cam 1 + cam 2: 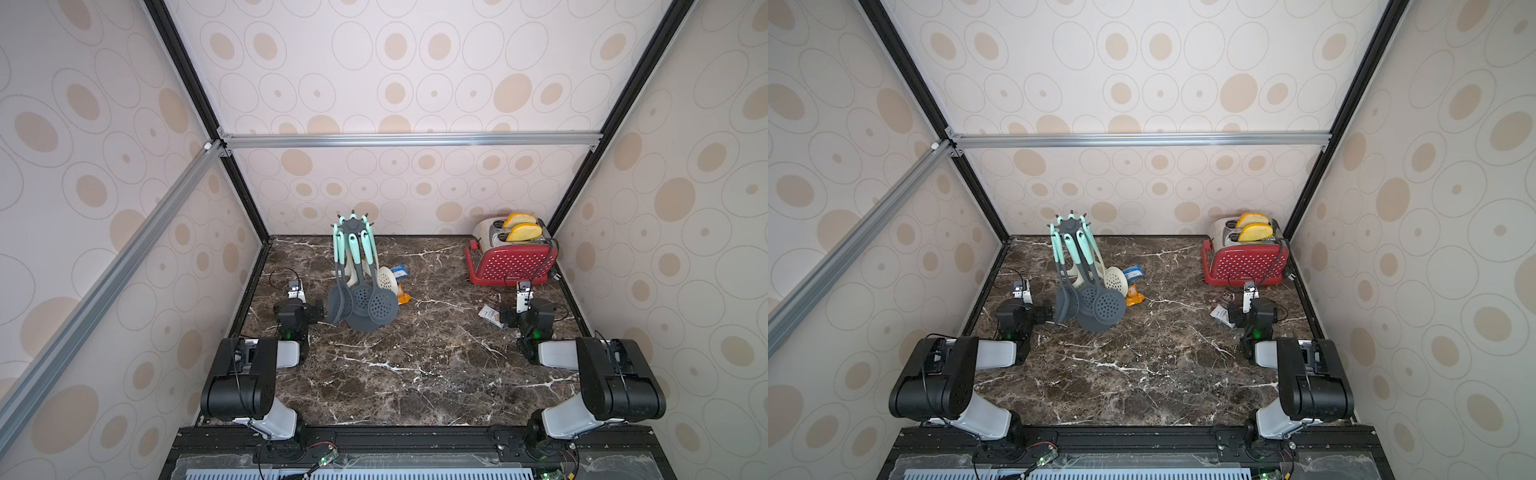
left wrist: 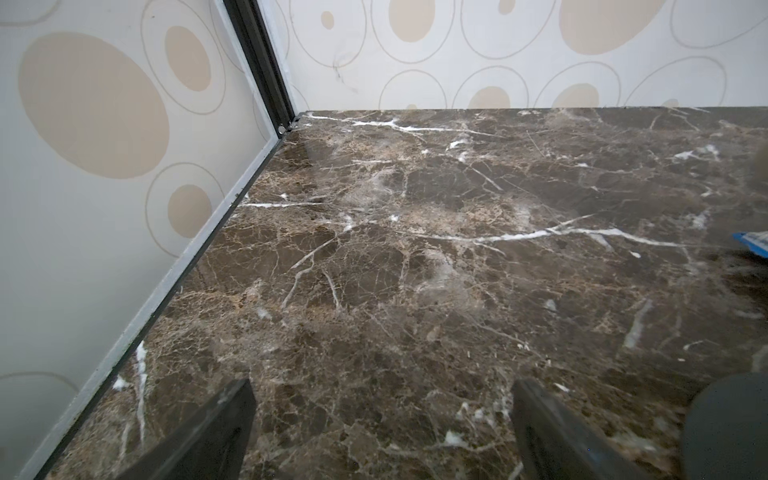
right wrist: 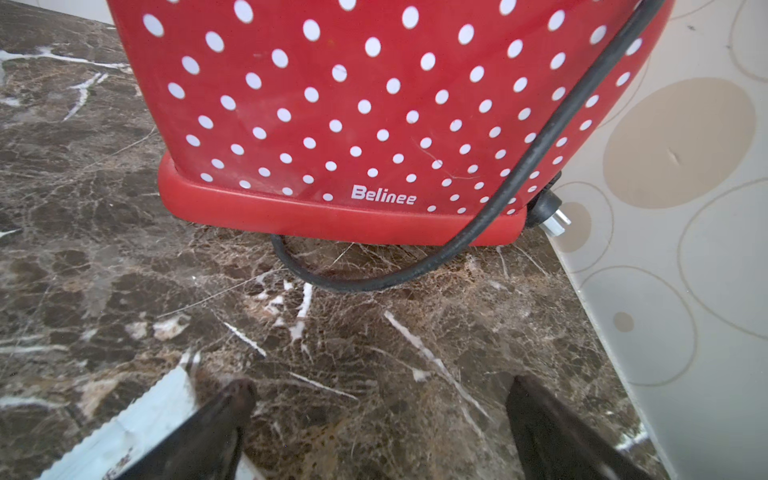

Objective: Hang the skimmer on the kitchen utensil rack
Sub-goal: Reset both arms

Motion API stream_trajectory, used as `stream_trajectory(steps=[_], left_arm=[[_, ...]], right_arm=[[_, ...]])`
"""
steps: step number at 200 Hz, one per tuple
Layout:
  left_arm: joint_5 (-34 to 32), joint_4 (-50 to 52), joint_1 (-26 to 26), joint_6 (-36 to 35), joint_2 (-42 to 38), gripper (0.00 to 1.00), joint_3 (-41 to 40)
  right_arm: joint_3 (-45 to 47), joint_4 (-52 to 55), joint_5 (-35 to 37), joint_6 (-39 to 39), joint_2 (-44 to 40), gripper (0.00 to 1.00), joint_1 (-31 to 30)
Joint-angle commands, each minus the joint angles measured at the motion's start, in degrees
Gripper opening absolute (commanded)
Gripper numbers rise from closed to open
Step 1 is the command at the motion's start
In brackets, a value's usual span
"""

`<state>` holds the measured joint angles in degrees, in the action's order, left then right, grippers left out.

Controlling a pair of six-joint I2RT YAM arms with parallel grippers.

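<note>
Left gripper (image 2: pixel 382 384): jaws spread wide, nothing between them, only dark brown white-veined marble counter (image 1: pixel 415 365) under them, by the left wall. A blurred grey rounded shape sits at the edge of the left wrist view; I can't tell what it is.

Just right of the left arm stands the dark grey kitchen utensil rack with a star-shaped crown of hooks (image 1: pixel 352 225), also seen in the other top view (image 1: pixel 1071 226). It is upright on its round base, left of the counter's middle.

The dark grey round perforated skimmer with a mint-green handle (image 1: pixel 383 306) hangs from the crown on the front right side, head down near the base. More grey-headed, mint-handled utensils hang beside it. A cream perforated spoon head (image 1: pixel 386 278) shows behind them; I can't tell whether it hangs or leans.

Small blue packet (image 1: pixel 400 271) and small orange packet (image 1: pixel 402 296) lie on the counter just right of the rack.

Far right: white serrated-edge sachet (image 1: pixel 489 314) lies flat beside the right arm, and in the wrist view it is next to one finger. Right gripper (image 3: pixel 382 386): jaws wide apart, holding nothing, low over the counter, facing the red toaster with white polka dots (image 3: pixel 374 104). The toaster stands in the back right corner with two yellow bread slices (image 1: pixel 519 226) sticking out of its slots. Its black power cord (image 3: pixel 540 145) drapes down the front and loops on the counter.
</note>
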<state>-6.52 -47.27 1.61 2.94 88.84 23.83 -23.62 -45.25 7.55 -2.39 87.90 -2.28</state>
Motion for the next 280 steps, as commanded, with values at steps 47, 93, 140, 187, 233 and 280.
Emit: stream_trajectory(steps=[47, 93, 140, 187, 233, 280], left_arm=[[-0.6, 0.2, -0.2, -0.9, -0.7, 0.99, 0.9], [-0.6, 0.2, -0.2, -0.9, -0.7, 0.99, 0.9], [-0.6, 0.2, -0.2, -0.9, -0.7, 0.99, 0.9], [-0.6, 0.2, -0.2, -0.9, -0.7, 0.99, 0.8], [2.3, 0.0, 1.2, -0.4, -0.7, 0.99, 0.8], [1.2, 0.9, 0.6, -0.6, -0.2, 0.99, 1.6]], right_arm=[[0.9, -1.9, -2.7, -0.4, -0.3, 1.00, 0.2], [9.4, -19.2, -6.0, -1.8, -0.1, 1.00, 0.3], [0.9, -2.6, -5.7, 0.7, -0.1, 1.00, 2.1], [-0.9, 0.4, -8.2, -0.7, 0.5, 1.00, 1.9], [-0.9, 0.8, -8.5, -0.7, 0.2, 1.00, 1.9], [-0.9, 1.0, -8.6, -0.7, 0.1, 1.00, 2.0]])
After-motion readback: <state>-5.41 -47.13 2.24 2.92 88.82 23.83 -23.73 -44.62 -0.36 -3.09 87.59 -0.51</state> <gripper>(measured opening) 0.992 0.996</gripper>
